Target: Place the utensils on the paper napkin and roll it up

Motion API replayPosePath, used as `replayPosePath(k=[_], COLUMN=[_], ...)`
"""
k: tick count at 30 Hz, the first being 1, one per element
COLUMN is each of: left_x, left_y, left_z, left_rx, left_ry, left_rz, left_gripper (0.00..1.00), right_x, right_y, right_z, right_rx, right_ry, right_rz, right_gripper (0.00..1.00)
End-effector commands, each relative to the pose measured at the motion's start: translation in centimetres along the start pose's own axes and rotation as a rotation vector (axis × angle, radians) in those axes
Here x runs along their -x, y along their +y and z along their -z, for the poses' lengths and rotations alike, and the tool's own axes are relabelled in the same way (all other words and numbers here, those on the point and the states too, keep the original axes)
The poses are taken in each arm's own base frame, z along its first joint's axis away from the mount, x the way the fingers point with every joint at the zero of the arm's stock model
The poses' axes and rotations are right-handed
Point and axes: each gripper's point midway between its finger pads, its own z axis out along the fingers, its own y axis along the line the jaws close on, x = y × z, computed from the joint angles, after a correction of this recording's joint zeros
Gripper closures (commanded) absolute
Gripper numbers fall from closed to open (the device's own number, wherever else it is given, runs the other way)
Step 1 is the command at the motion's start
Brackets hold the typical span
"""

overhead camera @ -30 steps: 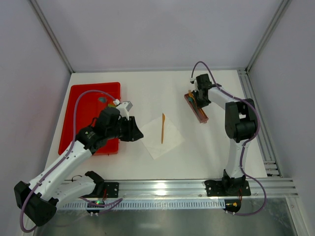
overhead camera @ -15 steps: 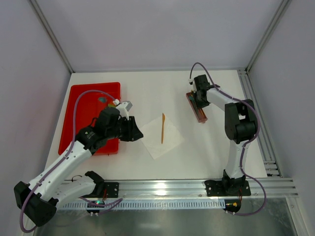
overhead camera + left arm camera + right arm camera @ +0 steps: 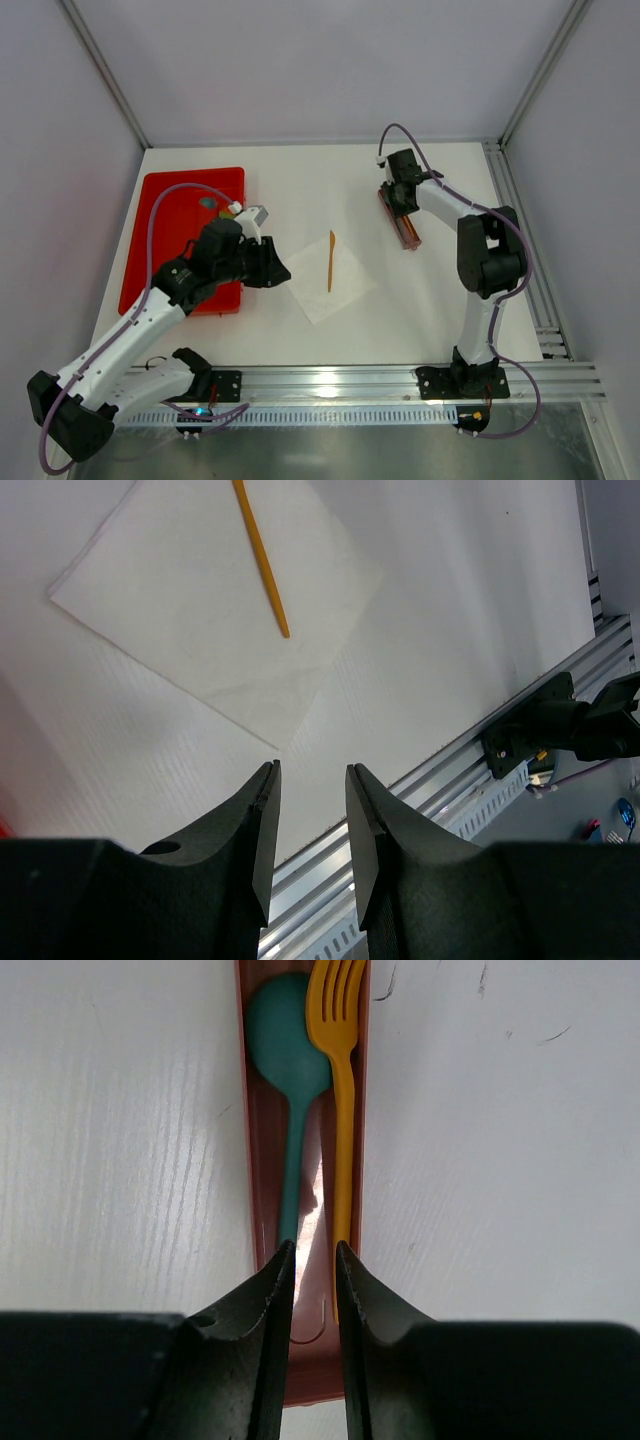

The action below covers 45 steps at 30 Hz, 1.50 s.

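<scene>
Top external: right hand (image 3: 400,197), fingers narrowly parted, has shifted rearward over tray (image 3: 408,236).

You'll see one orange stick (image 3: 331,261) lying on the white napkin (image 3: 345,278). Your left gripper (image 3: 283,271) is beside the napkin, and your right gripper (image 3: 399,203) is over the brown bar (image 3: 410,235).

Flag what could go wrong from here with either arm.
1. The right pincer stands with a narrow gap above the teal plastic spoon and yellow plastic fork, whose handles lie side by side in the narrow reddish-brown tray. Closing may catch both, or neither.
2. The left pincer sits near a corner of the thin white paper napkin. A brush could shift it and roll off the slender orange stick.
</scene>
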Motion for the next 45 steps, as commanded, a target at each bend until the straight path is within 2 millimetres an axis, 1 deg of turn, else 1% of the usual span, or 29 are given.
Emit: replayPosePath(k=[1, 5, 11, 17, 26, 30, 36, 37, 41, 42, 45], left_x=[0.7, 0.8, 0.8, 0.8, 0.9, 0.9, 0.9, 0.9, 1.0, 0.9, 0.9], left_y=[-0.4, -0.5, -0.5, -0.5, -0.6, -0.6, -0.6, -0.7, -1.0, -0.9, -0.9], left_z=[0.6, 0.6, 0.5, 0.4, 0.3, 0.3, 0.2, 0.2, 0.1, 0.1, 0.0], left_rx=[-0.016, -0.017, -0.017, -0.020, -0.021, -0.022, -0.022, -0.025, -0.042, -0.039, -0.037], left_ry=[-0.034, -0.035, -0.033, -0.031, -0.031, -0.029, -0.029, -0.030, -0.035, -0.034, -0.027], left_rz=[-0.012, -0.013, -0.012, -0.014, -0.014, -0.012, -0.009, -0.007, 0.003, 0.003, 0.003], left_gripper=[0.63, 0.63, 0.63, 0.63, 0.63, 0.63, 0.63, 0.63, 0.63, 0.63, 0.63], right_x=[0.4, 0.4, -0.2, -0.2, -1.7, -2.1, -2.4, -2.4, -1.4, -0.8, 0.0], right_y=[-0.2, 0.5, 0.7, 1.9, 1.8, 1.5, 1.2, 1.2, 0.8, 0.6, 0.5], right_z=[-0.4, -0.8, -1.7, -1.8, -3.0, -3.0, -2.2, -2.2, -1.0, -0.3, 1.0], right_rx=[-0.015, 0.018, 0.021, 0.084, 0.067, 0.055, 0.056, 0.056, 0.052, 0.050, 0.051], right_ry=[-0.013, -0.008, 0.012, 0.008, 0.064, 0.082, 0.090, 0.089, 0.054, 0.033, 0.004], right_rz=[-0.010, -0.015, -0.010, -0.016, 0.003, 0.012, 0.053, 0.059, 0.071, 0.067, 0.066], right_gripper=[0.75, 0.75, 0.75, 0.75, 0.75, 0.82, 0.92, 0.96, 0.96, 0.96, 0.96])
